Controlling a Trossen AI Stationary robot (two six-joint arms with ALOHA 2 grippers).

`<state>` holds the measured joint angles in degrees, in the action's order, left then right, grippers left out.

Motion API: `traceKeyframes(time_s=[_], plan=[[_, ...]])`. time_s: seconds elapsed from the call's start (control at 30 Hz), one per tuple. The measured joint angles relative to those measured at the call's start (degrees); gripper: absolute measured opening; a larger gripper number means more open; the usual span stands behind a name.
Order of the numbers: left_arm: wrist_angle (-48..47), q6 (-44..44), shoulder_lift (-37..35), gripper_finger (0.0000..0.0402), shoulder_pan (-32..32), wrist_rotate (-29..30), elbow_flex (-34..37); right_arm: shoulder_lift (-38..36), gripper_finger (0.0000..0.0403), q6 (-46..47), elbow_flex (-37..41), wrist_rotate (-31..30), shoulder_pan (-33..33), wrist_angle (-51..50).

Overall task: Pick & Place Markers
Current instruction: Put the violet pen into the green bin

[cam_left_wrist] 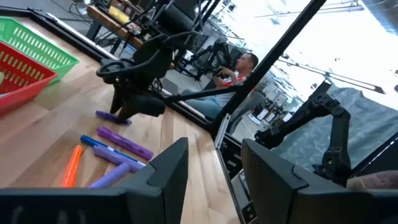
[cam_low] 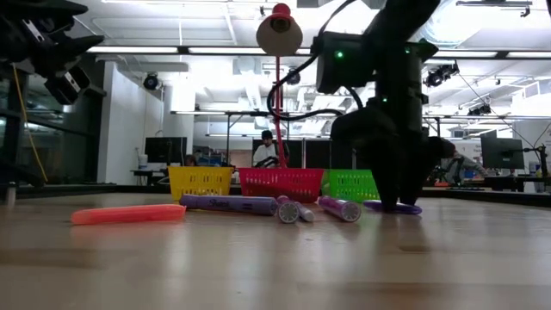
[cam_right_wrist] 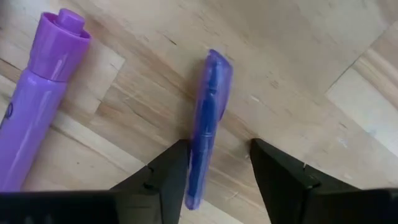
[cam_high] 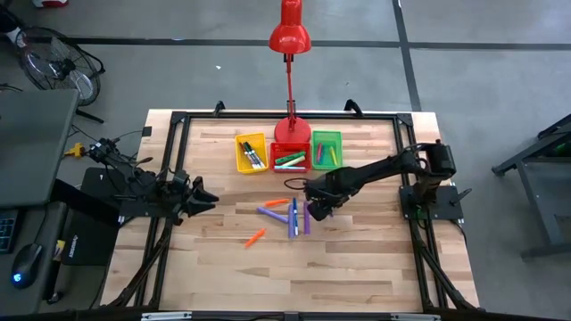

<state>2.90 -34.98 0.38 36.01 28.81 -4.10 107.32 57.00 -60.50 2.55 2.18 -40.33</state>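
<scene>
the wooden table (cam_high: pixel 357 259) carries a red lamp (cam_high: pixel 290 36) at 12 o'clock, with yellow (cam_high: pixel 251 152), red (cam_high: pixel 290 157) and green (cam_high: pixel 326 149) bins holding markers just below. the right gripper (cam_right_wrist: pixel 217 163) stands at the middle, jaws open around a purple marker (cam_right_wrist: pixel 208 118) lying flat. more markers (cam_high: pixel 284 214) lie near at 9 o'clock. the left gripper (cam_high: pixel 207 198) waits far at 9 o'clock, jaws partly open, holding nothing.

Overhead camera: looks straight down on the whole table (cam_high: pixel 357 267).
Low camera: table height, level, facing the bins at twelve o'clock.
Left wrist camera: distant, facing the right arm (cam_left_wrist: pixel 134 74).
Right wrist camera: close above a purple marker (cam_right_wrist: pixel 208 118), shared with low view.
</scene>
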Motion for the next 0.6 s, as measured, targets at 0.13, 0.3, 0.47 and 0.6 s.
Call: traceKeyframes(time_s=[0.13,0.3,0.47,0.6], plan=[[-0.1,0.0,0.0,0.0147,0.0,1.5,0.0,0.1,0.0141,0.2,-0.1,-2.0,0.3,-0.1],[-0.3,0.1,0.0,0.0147,0.0,2.0,0.0,0.1,0.0109,-0.7,-0.1,-3.4,0.3,0.0],[-0.5,0.0,0.0,0.0147,0.0,2.0,0.0,0.1,0.0082,-5.3,0.1,-4.2,0.7,0.4],[-0.8,0.1,0.0,0.0147,0.0,2.0,0.0,0.1,0.0061,-11.6,0.1,-5.5,1.7,0.7]])
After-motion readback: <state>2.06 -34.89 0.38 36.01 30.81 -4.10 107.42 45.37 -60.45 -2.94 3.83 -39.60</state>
